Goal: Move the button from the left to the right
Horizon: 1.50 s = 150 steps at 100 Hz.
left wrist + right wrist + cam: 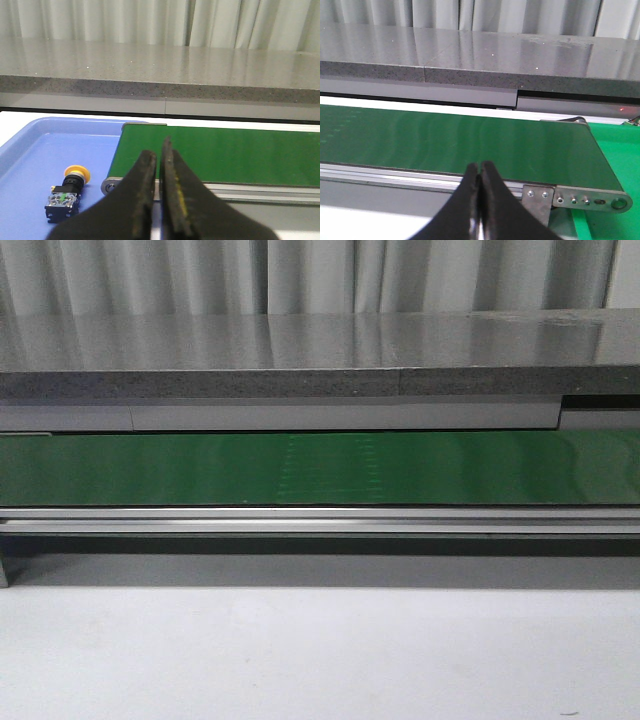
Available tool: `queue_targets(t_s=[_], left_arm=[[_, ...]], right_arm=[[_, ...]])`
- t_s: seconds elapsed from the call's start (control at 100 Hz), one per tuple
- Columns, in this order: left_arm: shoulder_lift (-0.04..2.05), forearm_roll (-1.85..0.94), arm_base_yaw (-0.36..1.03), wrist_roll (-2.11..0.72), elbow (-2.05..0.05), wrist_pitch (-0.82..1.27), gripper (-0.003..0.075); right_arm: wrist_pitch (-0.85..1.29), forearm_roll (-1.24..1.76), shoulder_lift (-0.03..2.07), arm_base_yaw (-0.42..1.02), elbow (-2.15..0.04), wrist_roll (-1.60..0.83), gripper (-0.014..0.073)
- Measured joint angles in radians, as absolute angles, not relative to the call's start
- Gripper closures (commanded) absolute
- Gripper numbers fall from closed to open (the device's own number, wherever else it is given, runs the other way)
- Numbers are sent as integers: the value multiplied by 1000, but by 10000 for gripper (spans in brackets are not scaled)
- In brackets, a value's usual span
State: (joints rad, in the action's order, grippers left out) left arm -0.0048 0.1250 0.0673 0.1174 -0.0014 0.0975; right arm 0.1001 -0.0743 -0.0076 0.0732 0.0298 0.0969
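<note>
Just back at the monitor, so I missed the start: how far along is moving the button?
Nothing looks done yet. The button lies on its side in the blue tray, beside the end of the green belt. Nothing is in hand: the left gripper and right gripper are both shut and empty, neither touching it. Left: grasping it, carrying it right and releasing it.

Glossy speckled stone counter [300, 345]

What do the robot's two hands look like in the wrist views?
Both are matte black, each with two long fingers that taper toward the tips. The left hand has worn inner edges with a yellowish strip on one finger. The right hand looks plain black, with a pale glint low in the seam. No cables, sleeves or printed markings show; the arms are out of view.
</note>
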Motion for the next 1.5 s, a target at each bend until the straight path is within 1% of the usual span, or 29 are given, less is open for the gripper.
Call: queue_targets(t_s=[0.74, 0.85, 0.96, 1.29, 1.5], left_arm=[[-5, 121, 67, 117, -8, 60, 715], [8, 91, 67, 117, -58, 109, 715], [81, 77, 67, 117, -154, 199, 715], [470, 84, 67, 117, -531, 586, 715], [645, 84, 67, 117, -630, 677, 715]], right_arm=[[100, -74, -8, 73, 30, 97, 662], [100, -74, -8, 73, 30, 97, 662], [100, -74, -8, 73, 30, 97, 662], [100, -74, -8, 73, 30, 97, 662], [100, -74, -8, 73, 30, 97, 662]])
